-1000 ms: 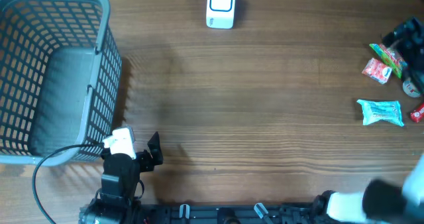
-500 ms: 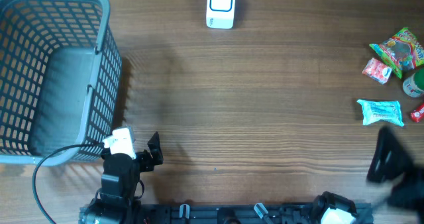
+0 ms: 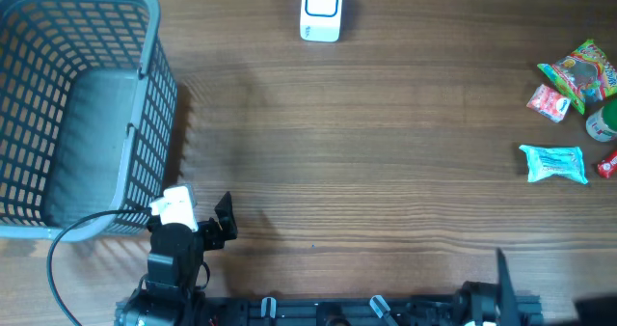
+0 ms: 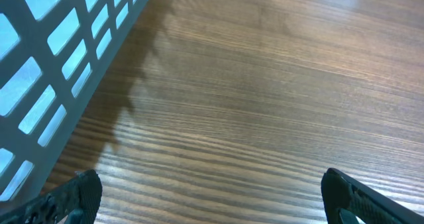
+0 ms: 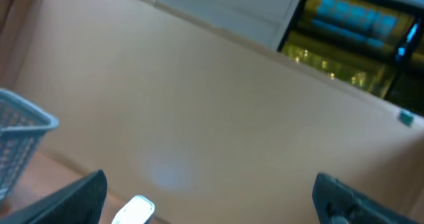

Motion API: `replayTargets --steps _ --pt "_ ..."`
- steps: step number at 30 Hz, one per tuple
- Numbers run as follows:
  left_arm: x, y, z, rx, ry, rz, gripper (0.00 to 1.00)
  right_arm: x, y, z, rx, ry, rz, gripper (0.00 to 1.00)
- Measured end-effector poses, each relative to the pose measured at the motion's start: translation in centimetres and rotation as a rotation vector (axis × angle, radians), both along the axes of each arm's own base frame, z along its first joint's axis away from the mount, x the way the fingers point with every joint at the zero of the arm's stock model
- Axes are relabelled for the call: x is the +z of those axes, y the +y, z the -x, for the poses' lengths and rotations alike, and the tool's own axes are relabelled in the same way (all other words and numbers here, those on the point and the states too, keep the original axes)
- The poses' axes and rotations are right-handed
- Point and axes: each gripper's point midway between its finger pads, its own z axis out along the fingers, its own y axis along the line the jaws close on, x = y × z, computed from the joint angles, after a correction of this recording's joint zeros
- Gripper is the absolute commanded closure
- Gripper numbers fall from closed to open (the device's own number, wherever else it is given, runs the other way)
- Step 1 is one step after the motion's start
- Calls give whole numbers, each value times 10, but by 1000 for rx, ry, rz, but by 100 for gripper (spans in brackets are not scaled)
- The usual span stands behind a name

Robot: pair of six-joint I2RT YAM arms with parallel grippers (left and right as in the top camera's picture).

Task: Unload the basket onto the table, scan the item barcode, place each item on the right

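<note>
Currently, a light-blue snack packet (image 3: 553,163) is seen at the overhead frame's right edge, beside a green packet (image 3: 581,72) and a red-and-white sachet (image 3: 549,102). A white box-shaped scanner (image 3: 321,9) is placed at top centre, a grey lattice basket (image 3: 159,123) at upper left. The left gripper (image 4: 212,204) and right gripper (image 5: 209,197) are held with jaws spread wide.

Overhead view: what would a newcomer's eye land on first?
The big grey mesh basket fills the far left of the wooden table. A white scanner stands alone at the top centre edge. Bright snack wrappers crowd the right edge, with a light blue packet lying below a green packet.
</note>
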Motion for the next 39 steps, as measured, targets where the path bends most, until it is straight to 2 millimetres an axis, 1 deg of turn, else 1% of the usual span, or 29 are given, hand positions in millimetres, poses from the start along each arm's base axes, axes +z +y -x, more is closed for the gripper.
replayTargets --steps 1,2,3,4,5,6,7,8,10,12,13,14,15,16,18,21,24,28,31,33,34,38,39 --pt "0 0 0 0 -1 0 0 -10 -1 -9 8 -10 3 0" --pt "0 0 0 0 0 0 0 -13 -1 -13 13 -24 6 0" --pt "0 0 0 0 0 0 0 -24 0 -23 30 -60 14 0" --pt "0 0 0 0 0 0 0 -38 0 -33 44 -69 14 0" --pt "0 0 0 0 0 0 0 -46 1 -39 56 -101 18 0" --pt "0 0 0 0 0 0 0 -66 2 -53 74 -111 5 1" --pt "0 0 0 0 0 0 0 -73 1 -58 77 -104 -1 0" --pt "0 0 0 0 0 0 0 -85 0 -71 78 -99 -19 0" --pt "0 0 0 0 0 0 0 -101 -3 -86 75 -92 -37 0" --pt "0 0 0 0 0 0 0 -127 -7 -106 62 -76 -59 0" --pt "0 0 0 0 0 0 0 -137 -10 -113 50 -82 -68 0" --pt "0 0 0 0 0 0 0 -142 -12 -117 43 -91 -73 0" --pt "0 0 0 0 0 0 0 -154 -15 -124 31 -86 -82 0" --pt "0 0 0 0 0 0 0 -160 -16 -127 23 -90 -88 0" --pt "0 0 0 0 0 0 0 -179 -23 -137 -5 -72 -118 0" --pt "0 0 0 0 0 0 0 -201 -35 -148 -58 -47 -166 0" --pt "0 0 0 0 0 0 0 -211 -40 -152 -86 -37 -184 0" --pt "0 0 0 0 0 0 0 -227 -44 -158 -114 23 -186 0" --pt "0 0 0 0 0 0 0 -249 -45 -166 -126 116 -179 0" --pt "0 0 0 0 0 0 0 -273 -45 -171 -134 213 -179 0" --pt "0 0 0 0 0 0 0 -277 -45 -172 -136 232 -178 0" --pt "0 0 0 0 0 0 0 -313 -45 -175 -150 381 -171 0" --pt "0 0 0 0 0 0 0 -317 -45 -175 -151 394 -170 0"
